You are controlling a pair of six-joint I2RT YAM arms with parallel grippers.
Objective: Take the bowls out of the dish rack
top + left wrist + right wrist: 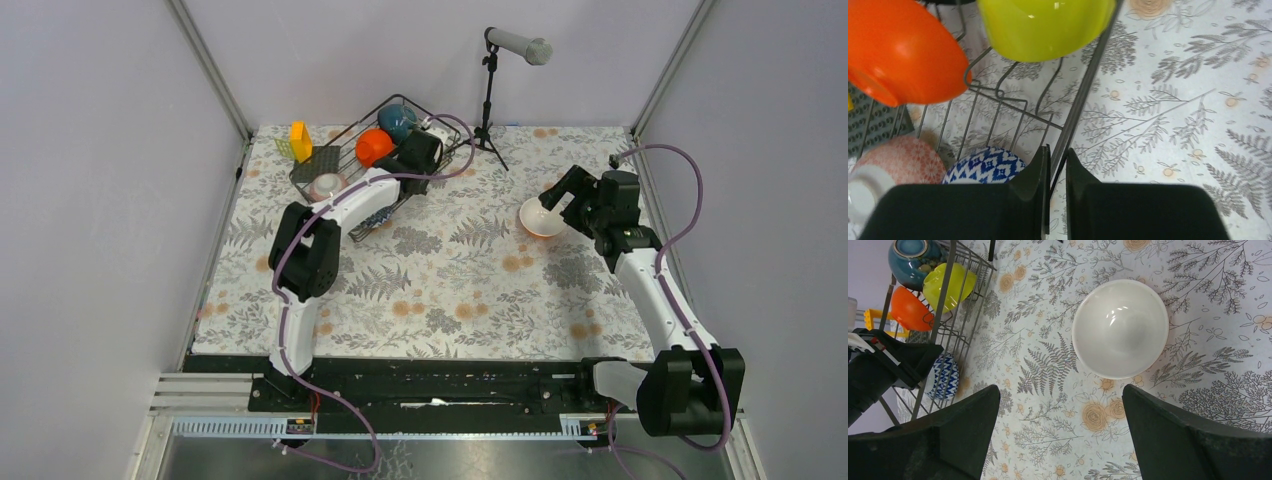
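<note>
Blue-and-white bowl [985,167] lies inside the dish rack [1084,95] against its rim, just left of your left gripper [1057,170], the nearer arm. Those jaws are almost shut, the rim wire showing through the slit; you cannot tell if they touch it. Well right of the rack, a white-lined bowl [1120,327] sits upright on the table [1208,390] beyond your right gripper [1060,395], spread wide and empty.
</note>
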